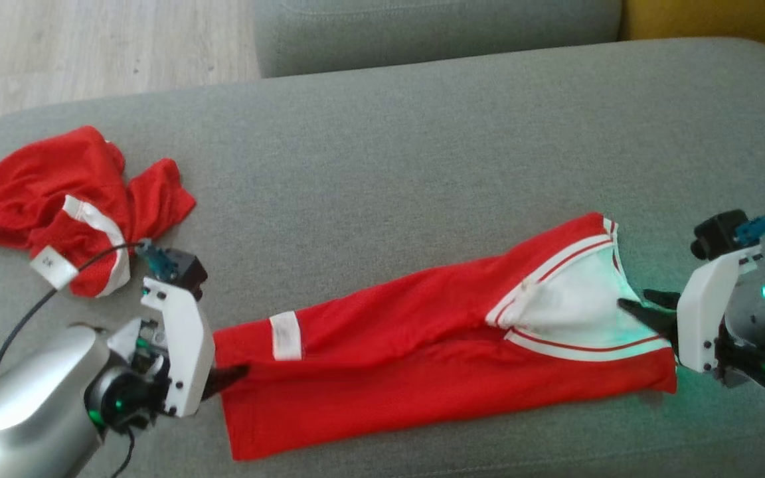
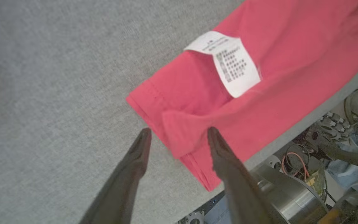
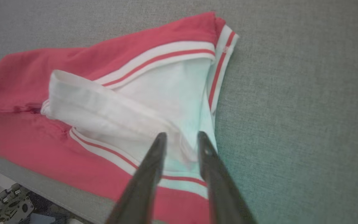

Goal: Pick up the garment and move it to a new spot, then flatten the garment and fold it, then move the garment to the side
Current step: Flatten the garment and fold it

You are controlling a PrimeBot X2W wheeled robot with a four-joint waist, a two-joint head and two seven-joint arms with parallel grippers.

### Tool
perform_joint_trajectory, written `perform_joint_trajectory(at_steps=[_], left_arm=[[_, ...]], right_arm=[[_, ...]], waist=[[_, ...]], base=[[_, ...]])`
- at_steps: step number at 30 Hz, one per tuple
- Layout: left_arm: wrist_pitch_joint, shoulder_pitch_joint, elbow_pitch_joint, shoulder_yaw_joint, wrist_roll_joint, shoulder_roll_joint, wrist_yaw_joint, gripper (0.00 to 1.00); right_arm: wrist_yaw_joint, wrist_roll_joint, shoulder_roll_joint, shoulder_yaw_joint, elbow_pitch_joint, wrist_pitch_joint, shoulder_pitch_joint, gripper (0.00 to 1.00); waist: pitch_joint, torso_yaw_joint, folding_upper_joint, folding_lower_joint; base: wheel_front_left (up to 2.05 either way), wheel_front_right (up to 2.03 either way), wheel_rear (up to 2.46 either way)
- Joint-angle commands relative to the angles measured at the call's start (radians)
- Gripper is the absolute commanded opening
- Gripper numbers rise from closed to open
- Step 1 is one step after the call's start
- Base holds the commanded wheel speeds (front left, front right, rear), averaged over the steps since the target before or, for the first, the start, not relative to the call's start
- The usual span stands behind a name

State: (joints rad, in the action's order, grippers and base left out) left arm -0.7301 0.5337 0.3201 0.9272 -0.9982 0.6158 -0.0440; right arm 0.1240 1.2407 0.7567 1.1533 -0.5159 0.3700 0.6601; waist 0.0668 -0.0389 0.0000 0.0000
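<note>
Stretching along the sofa cushion (image 1: 422,133), the red garment (image 1: 422,345) is seen in the head view laid out lengthwise, judged ready for flattening. In the left wrist view, the left end effector (image 2: 179,130) is spread around the hem corner, pinching nothing. In the right wrist view, the right end effector (image 3: 181,135) is narrowly parted over the white neck lining.

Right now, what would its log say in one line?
garment: stretched along grey cushion | left gripper: open at hem | right gripper: open at white end | second garment: crumpled aside
</note>
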Motion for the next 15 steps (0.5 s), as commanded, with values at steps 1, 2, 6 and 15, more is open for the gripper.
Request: perform_joint_trajectory(at_steps=[1, 2, 6, 15], left_arm=[[0.000, 0.041, -0.021, -0.047, -0.007, 0.039, -0.002, 1.00], [0.005, 0.038, -0.024, -0.051, -0.011, 0.042, -0.003, 1.00], [0.060, 0.045, -0.048, -0.082, 0.002, 0.067, 0.010, 1.00], [0.354, 0.020, -0.214, -0.198, 0.095, 0.090, 0.136, 1.00]], right_arm=[[0.007, 0.004, 0.015, -0.021, 0.008, 0.001, -0.016, 1.00], [0.007, 0.006, 0.016, -0.027, 0.008, 0.001, -0.020, 1.00], [0.007, 0.019, 0.026, -0.074, 0.026, -0.033, -0.025, 1.00], [0.007, 0.022, 0.033, -0.298, 0.057, -0.373, -0.068, 1.00]], waist=[[-0.010, 0.002, 0.0000, 0.0000], [-0.015, 0.003, 0.0000, 0.0000], [-0.033, 0.005, 0.0000, 0.0000], [-0.050, 0.016, 0.0000, 0.0000]], base=[[0.00, 0.00, 0.00], [0.00, 0.00, 0.00], [0.00, 0.00, 0.00], [0.00, 0.00, 0.00]])
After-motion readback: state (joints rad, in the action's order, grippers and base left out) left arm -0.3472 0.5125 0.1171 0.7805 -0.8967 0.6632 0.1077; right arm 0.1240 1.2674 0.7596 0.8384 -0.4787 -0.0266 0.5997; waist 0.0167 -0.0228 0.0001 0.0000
